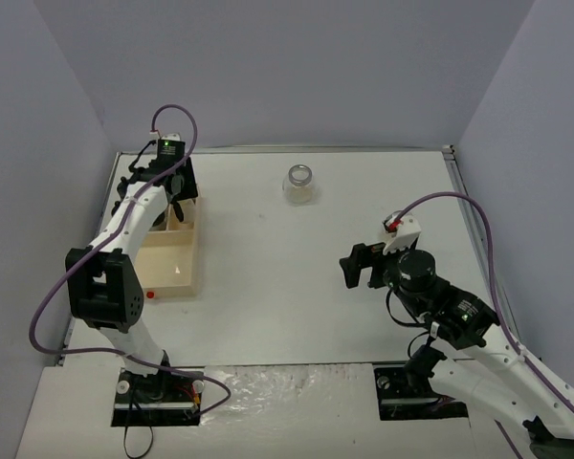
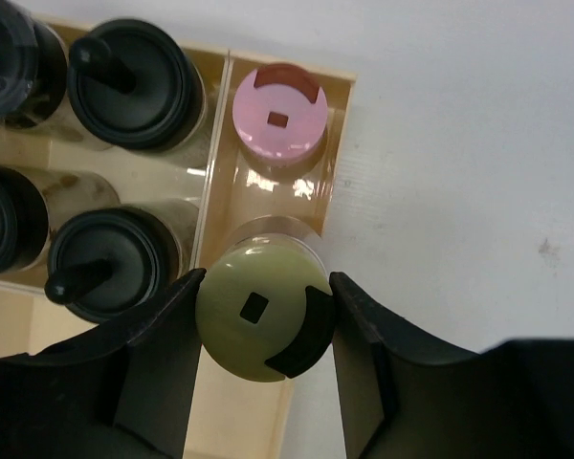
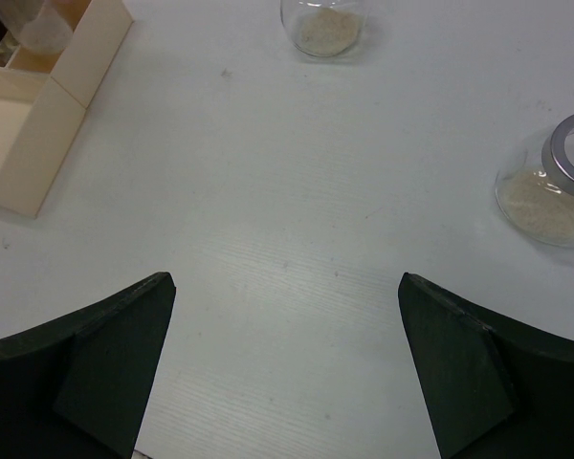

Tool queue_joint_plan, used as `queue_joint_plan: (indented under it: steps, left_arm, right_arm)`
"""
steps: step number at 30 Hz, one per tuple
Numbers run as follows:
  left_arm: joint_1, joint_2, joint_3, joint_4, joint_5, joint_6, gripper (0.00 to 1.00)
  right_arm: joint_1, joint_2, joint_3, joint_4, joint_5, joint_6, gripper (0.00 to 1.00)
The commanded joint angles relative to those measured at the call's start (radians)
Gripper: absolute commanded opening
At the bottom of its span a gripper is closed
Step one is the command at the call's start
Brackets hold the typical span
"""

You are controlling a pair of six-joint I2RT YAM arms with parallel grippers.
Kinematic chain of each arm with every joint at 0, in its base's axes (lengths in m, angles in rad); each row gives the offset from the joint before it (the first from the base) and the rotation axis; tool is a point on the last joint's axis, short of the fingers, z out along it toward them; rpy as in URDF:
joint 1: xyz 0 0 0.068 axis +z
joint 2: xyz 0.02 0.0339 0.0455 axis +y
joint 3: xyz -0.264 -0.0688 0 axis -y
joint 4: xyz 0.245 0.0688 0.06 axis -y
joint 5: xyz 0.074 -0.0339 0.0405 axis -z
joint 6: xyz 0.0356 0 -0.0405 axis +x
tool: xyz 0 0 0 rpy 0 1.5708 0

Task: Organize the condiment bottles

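Clenched between the fingers point(image 2: 163, 335) of the left gripper point(image 2: 265, 287): a yellow-green-capped jar point(image 2: 234, 330), caught by its round cap, one pad on either side. Held at the outer strip of the pale wooden tray point(image 2: 340, 124), near a pink-capped jar point(image 2: 279, 113) standing upright in that same strip. Cap overlapping the tray's outer wall as seen from the wrist; whether the base sits on the tray floor, impossible to tell. Across the divider, four black-capped jars point(image 2: 137, 83) packed two by two, the left pair cut off by the frame. Tan contents visible through the glass.

From overhead, all of this at the far left of the white table point(image 1: 268, 287), with the left arm stretched over the tray's far end and a small red object point(image 1: 150, 295) lying just beside the tray's near corner.

Over on the right, jaws of the right gripper point(image 3: 284, 279) spread wide, grasping nothing, hovering above bare tabletop. Ahead of them, two more jars outside the tray and well apart from each other: a silver-lidded jar point(image 3: 550, 186) at the right edge of the wrist view, and a clear jar point(image 3: 323, 24) cropped by the top edge, lid unseen, both with pale grains inside. Overhead, only one wide jar point(image 1: 299, 184) in plain sight, at the far middle of the table; which of the two, impossible to tell.
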State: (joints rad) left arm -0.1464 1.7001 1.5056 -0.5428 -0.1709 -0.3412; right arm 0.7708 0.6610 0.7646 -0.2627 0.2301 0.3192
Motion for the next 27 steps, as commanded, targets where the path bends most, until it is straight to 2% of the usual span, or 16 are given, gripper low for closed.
queue_joint_plan:
  steps: [1, 16, 21, 25, 27]
  left_arm:
    - [0.019, -0.006, 0.039, 0.094, 0.01, 0.018, 0.06]
    - [0.037, 0.025, -0.033, 0.161, 0.008, 0.02, 0.09]
    - [0.037, 0.024, -0.079, 0.176, 0.017, 0.007, 0.25]
    - [0.037, 0.019, -0.109, 0.182, 0.024, -0.004, 0.45]
    - [0.037, 0.004, -0.135, 0.191, 0.03, -0.014, 0.6]
  right_arm:
    - [-0.01, -0.012, -0.002, 0.038, -0.006, 0.015, 1.0]
    - [-0.01, -0.024, -0.019, 0.032, 0.005, 0.023, 1.0]
    - [-0.01, -0.013, -0.021, 0.031, 0.03, 0.031, 1.0]
    - [-0.01, 0.009, -0.029, 0.031, 0.063, 0.046, 1.0]
    - [-0.01, 0.024, -0.031, 0.033, 0.09, 0.064, 1.0]
